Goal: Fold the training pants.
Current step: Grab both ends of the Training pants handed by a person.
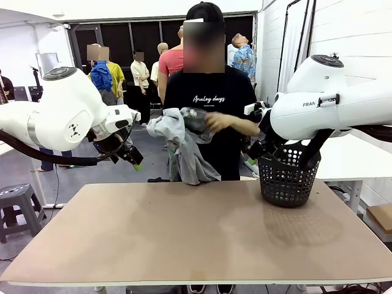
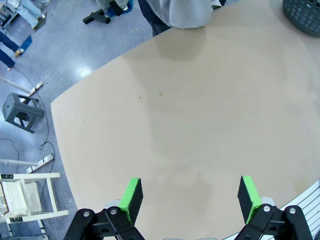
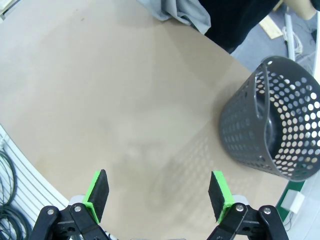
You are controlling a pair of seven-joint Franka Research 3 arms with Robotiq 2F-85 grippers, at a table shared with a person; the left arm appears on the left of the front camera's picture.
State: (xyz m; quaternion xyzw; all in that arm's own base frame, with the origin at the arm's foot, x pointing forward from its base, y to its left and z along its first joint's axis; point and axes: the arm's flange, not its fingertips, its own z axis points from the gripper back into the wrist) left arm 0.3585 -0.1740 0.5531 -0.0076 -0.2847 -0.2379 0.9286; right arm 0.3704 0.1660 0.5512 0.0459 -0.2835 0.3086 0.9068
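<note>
A person at the far side of the table holds the light grey training pants (image 1: 184,144) bunched in both hands, hanging above the far edge. A lower fold of the training pants (image 2: 185,12) hangs at the top of the left wrist view, and a corner of the training pants (image 3: 182,14) reaches the top of the right wrist view. My left gripper (image 1: 131,154) hovers high at the left, jaws open and empty. The left gripper (image 2: 190,196) has green pads spread wide over bare table. My right gripper (image 3: 159,194) is open and empty above the table, near the basket.
A dark perforated basket (image 1: 286,177) stands on the brown table (image 1: 196,233) at the far right, and the basket (image 3: 277,125) sits close to my right gripper. A grey stool (image 1: 15,205) stands on the floor at the left. People stand farther back.
</note>
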